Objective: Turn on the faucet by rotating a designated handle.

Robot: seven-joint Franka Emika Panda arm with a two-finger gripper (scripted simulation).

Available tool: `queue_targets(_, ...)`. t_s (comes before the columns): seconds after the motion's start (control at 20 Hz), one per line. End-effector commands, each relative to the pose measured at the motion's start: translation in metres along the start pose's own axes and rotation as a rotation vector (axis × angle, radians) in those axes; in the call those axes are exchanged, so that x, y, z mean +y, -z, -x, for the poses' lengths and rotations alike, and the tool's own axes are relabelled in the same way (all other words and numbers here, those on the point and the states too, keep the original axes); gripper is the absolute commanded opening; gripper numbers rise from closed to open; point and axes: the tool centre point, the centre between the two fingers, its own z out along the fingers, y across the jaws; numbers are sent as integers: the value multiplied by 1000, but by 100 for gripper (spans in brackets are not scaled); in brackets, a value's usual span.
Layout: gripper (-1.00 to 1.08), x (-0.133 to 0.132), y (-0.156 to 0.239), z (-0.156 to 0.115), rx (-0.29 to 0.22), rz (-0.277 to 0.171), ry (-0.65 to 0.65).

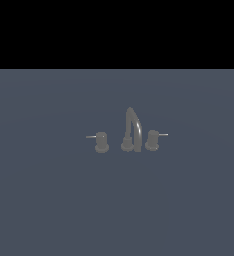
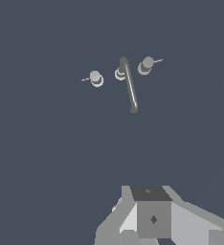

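The faucet is a small dull-grey set on the flat grey-blue floor. Its tall arched spout stands in the middle. The handle is the stubby knob at the exterior view's right, its thin rod pointing right. It also shows in the wrist view, with the spout beside it. The arm and gripper do not show in the exterior view. In the wrist view, grey blocks of the gripper fill the lower edge, well apart from the faucet and touching nothing. How its jaws stand is unclear.
A twin knob with its rod pointing left stands on the spout's other side; it also shows in the wrist view. The grey-blue floor spreads around the set, and a black band lies beyond its far edge.
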Motion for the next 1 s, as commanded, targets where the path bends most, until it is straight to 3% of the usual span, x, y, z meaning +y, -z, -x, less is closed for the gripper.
queue_targets(0.0, -100, 2, -7, -18, 3, 0, -58)
queue_targets(0.95, -100, 37, -110, -175, 30, -5, -587)
